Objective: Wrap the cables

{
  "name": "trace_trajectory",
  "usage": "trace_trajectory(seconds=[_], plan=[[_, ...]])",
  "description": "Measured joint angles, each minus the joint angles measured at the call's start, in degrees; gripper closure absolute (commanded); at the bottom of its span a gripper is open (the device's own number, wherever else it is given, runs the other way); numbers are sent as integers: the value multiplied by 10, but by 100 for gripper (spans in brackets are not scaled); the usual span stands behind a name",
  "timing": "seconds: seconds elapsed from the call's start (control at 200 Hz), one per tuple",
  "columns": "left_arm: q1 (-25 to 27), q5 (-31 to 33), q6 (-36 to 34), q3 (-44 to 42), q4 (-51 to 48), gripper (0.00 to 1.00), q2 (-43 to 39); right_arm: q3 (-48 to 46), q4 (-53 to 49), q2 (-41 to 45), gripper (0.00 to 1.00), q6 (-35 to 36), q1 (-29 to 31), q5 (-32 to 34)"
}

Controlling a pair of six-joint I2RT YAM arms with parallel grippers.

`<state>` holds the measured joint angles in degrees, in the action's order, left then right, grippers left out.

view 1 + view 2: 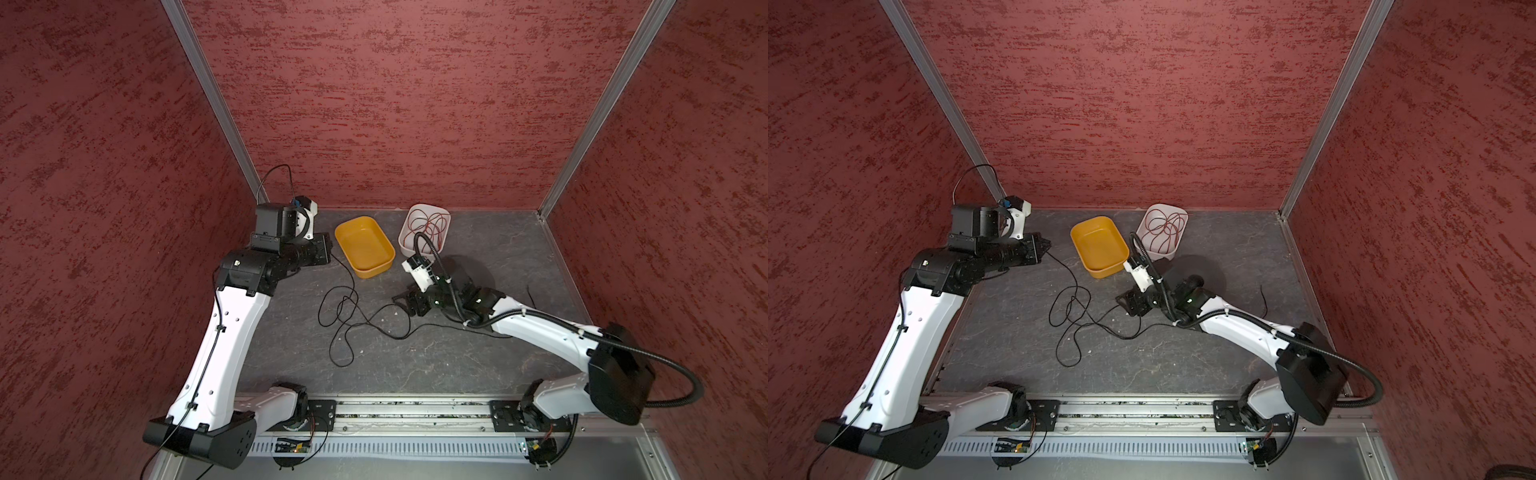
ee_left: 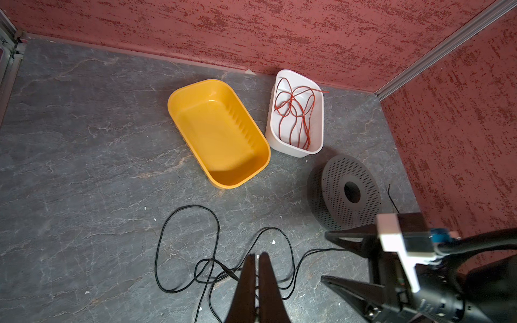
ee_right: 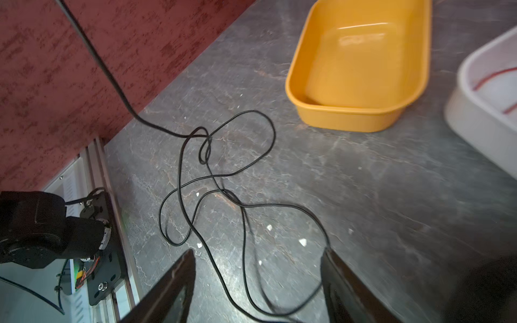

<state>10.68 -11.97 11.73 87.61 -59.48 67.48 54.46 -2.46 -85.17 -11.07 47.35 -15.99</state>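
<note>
My left claw (image 1: 330, 249) pinches the cable (image 1: 319, 313); my right claw (image 1: 398, 301) stands spread.
In both top views the cable (image 1: 1049, 316) loops mid-frame on the bench (image 1: 457, 365), under the yellow tray (image 1: 365, 245). Left wrist view: my left claw (image 2: 257, 258) is pressed together, bottom centre. Right wrist view: the cable (image 3: 249, 111) runs between the spread sides of my right claw (image 3: 257, 253), bottom edge.
</note>
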Motion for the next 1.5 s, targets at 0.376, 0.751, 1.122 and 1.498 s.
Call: trace_trajectory(seconds=[0.376,0.751,1.122,1.498], plan=[[2,0,0,0,0,98,0,93,107,-184,60,-23,86,-17],[-5,8,0,11,-21,98,-21,54,83,-101,100,-46,31,24],[2,14,3,29,-26,99,-35,58,5,55,100,-65,-77,-12],[38,31,25,11,-10,99,-62,90,-69,56,100,-63,-82,-32]])
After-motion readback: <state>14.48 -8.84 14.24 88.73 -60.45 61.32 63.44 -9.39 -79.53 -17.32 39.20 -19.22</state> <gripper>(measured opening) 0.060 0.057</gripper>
